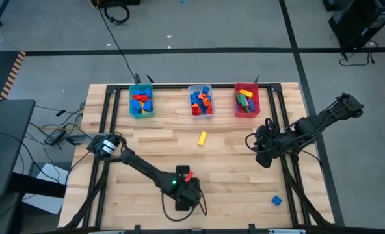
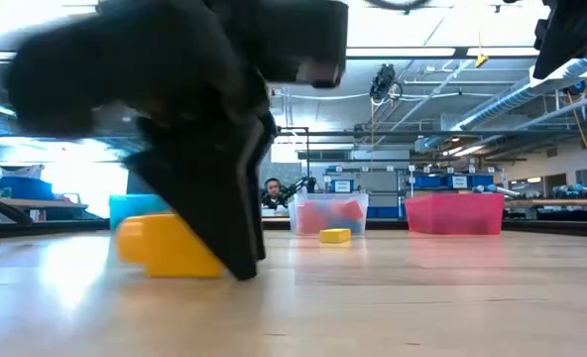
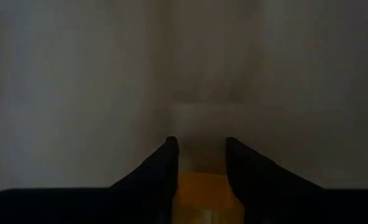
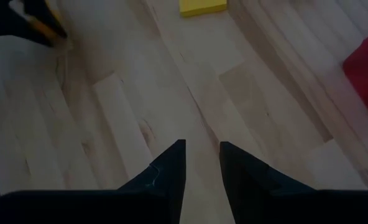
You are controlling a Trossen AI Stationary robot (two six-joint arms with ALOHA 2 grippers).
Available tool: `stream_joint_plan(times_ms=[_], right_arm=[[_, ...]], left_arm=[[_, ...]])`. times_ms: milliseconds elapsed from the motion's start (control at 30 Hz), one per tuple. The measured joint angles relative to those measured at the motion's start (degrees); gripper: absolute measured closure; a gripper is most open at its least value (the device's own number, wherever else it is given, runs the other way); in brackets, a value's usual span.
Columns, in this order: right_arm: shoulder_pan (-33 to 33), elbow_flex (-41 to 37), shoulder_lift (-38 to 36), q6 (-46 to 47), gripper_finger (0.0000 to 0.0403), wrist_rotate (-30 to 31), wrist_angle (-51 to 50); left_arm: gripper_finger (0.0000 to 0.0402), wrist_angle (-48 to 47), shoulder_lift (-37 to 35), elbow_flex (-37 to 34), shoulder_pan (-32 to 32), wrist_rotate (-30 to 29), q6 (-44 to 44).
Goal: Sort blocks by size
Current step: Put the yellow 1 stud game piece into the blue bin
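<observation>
My left gripper [image 1: 183,198] is down at the table's near edge, near the middle, shut on a yellow block [image 2: 165,248] that stands on the wood. The gripper hides this block in the high view. My right gripper [image 4: 202,146] hovers above bare wood at the table's right side [image 1: 254,143], its fingers slightly apart and empty. Loose blocks lie flat on the table: a yellow one [image 1: 202,137] in the middle and a blue one [image 1: 277,201] at the near right. My left gripper has the yellow block [image 3: 199,193] between its two fingers, which come from above and point down. The near finger [image 2: 239,238] reaches down to the wood beside the block. The block's bottom rests on the table. It sticks out to one side of the fingers.
Three bins stand in a row at the far edge: teal [image 1: 140,101], clear [image 1: 201,101] and red [image 1: 247,101], each holding several blocks. Bare wood lies between the bins and my grippers. A person sits in the room beyond the table [image 2: 272,190].
</observation>
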Motion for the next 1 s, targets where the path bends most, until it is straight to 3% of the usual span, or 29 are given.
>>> stream_joint_plan(times_ms=[167, 533, 833, 1000], right_arm=[[0.0, 0.0, 0.0, 0.0, 0.0291, 0.0, 0.1], [0.0, 0.0, 0.0, 0.1, 0.0291, 0.0, 0.2], [0.1, 0.0, 0.0, 1.0, 0.0291, 0.0, 0.4], [0.1, 0.0, 0.0, 1.0, 0.0291, 0.0, 0.4]], left_arm=[[0.0262, -4.4, 0.1, 1.4, 1.7, -3.4, -1.2], [0.0219, 0.2, 0.0, 2.7, 4.1, 1.1, -4.0], [0.0126, 7.9, 0.0, 2.7, 4.5, -4.9, 0.0], [0.0090, 8.6, -0.1, 2.7, 5.1, -2.5, 0.3]])
